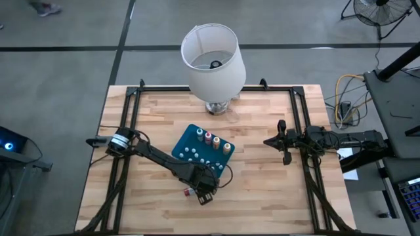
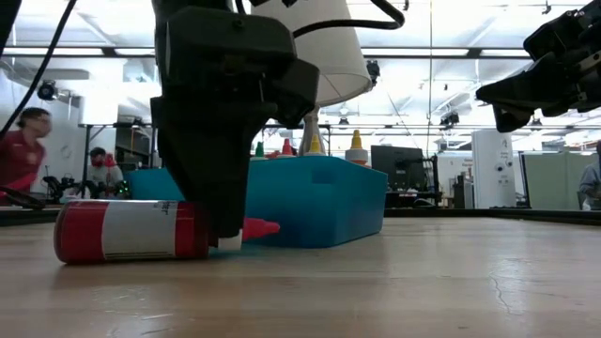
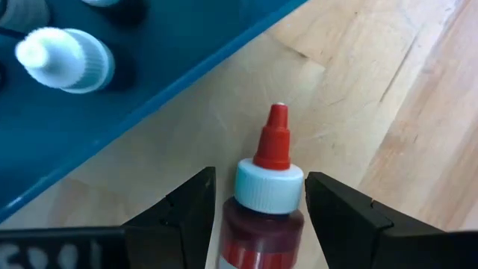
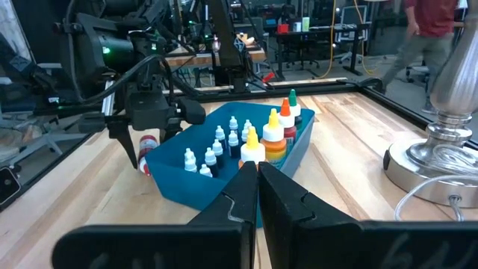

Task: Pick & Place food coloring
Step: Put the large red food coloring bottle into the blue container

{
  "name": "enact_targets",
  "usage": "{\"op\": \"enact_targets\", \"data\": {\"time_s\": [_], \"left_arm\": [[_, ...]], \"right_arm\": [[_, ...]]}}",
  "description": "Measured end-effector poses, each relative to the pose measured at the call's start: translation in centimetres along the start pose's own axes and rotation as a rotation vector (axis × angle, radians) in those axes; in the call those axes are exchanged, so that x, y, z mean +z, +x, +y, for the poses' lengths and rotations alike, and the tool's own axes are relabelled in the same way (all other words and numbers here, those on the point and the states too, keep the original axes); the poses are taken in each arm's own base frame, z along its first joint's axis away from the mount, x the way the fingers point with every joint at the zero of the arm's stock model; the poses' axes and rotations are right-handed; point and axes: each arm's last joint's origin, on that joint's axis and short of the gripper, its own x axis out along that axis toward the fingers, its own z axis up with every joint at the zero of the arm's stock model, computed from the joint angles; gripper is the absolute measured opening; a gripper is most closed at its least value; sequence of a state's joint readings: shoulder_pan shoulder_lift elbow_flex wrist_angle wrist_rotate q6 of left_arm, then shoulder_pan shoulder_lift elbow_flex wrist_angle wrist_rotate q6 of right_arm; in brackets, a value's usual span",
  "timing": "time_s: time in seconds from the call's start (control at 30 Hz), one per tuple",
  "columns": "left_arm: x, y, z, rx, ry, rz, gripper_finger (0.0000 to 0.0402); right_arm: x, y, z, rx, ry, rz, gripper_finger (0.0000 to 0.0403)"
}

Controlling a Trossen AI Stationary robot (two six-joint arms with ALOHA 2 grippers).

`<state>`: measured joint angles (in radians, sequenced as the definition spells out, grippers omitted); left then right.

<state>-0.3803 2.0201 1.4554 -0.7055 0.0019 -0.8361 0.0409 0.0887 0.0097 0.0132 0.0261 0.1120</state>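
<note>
Fingers of the left gripper point(image 3: 258, 217) are standing spread, one each side of a red food coloring bottle point(image 3: 263, 202) lying flat on the wood table point(image 1: 262, 190), just beside the blue tray point(image 1: 190, 141). In the left wrist view the bottle is sitting right between the two dark fingers point(image 3: 179, 217), a thin gap showing on each side, so they are straddling it, not pinching yet by the look of it. Bottle's long axis is running straight out ahead of the gripper: body back toward the wrist, white collar and red tip pointing forward and away, toward the tray's edge. Low view is showing the same bottle point(image 2: 131, 230) on its side under the gripper point(image 2: 225, 239), tip poking out past it toward the tray wall point(image 2: 319, 202). Left arm is by far the nearer; the right gripper point(image 4: 258, 183), fingers pressed together, is hanging well apart over the table's far right side. Judging from this, next move calls for a plain squeeze across the bottle's neck, w/ no turning needed. Other bottles, orange point(image 4: 273, 138), yellow point(image 4: 252, 146), red and green, are standing upright in the tray beside small white-capped ones. Bottle has a white label band point(image 2: 136, 230), but no writing on it is readable. A white lamp point(image 1: 213, 56) is standing beyond the tray.
</note>
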Motion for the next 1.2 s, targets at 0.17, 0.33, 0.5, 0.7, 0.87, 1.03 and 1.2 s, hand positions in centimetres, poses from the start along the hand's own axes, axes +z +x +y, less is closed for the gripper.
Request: {"op": "enact_targets", "data": {"time_s": [0.17, 0.33, 0.5, 0.7, 0.87, 1.03, 1.2], "left_arm": [[0.0, 0.0, 0.1, 0.0, -0.002, 0.0, 0.0181], [-0.1, 0.2, 0.1, 0.003, 0.0, 0.001, 0.0165], [-0.1, 0.2, 0.2, 0.004, -0.002, 0.003, 0.0113], [-0.1, 0.1, 0.2, -0.001, -0.016, 0.008, 0.0087], [-0.1, 0.0, 0.1, 0.001, -0.037, 0.007, 0.0095], [0.1, -0.7, -0.4, -0.005, -0.036, 0.001, 0.0091], [0.0, -1.8, -0.6, 0.029, -0.032, 0.029, 0.0089]], "right_arm": [[0.0, 0.0, 0.0, 0.0, 0.0, -0.001, 0.0008], [0.0, 0.0, 0.0, 0.0, 0.0, -0.001, 0.0008], [0.0, 0.0, 0.0, -0.001, 0.0, 0.0, 0.0008], [0.0, 0.0, 0.0, 0.0, 0.0, 0.0, 0.0008], [0.0, 0.0, 0.0, 0.0, 0.0, 0.0, 0.0008], [0.0, 0.0, 0.0, 0.0, 0.0, 0.0, 0.0008], [0.0, 0.0, 0.0, 0.0, 0.0, 0.001, 0.0008]]}}
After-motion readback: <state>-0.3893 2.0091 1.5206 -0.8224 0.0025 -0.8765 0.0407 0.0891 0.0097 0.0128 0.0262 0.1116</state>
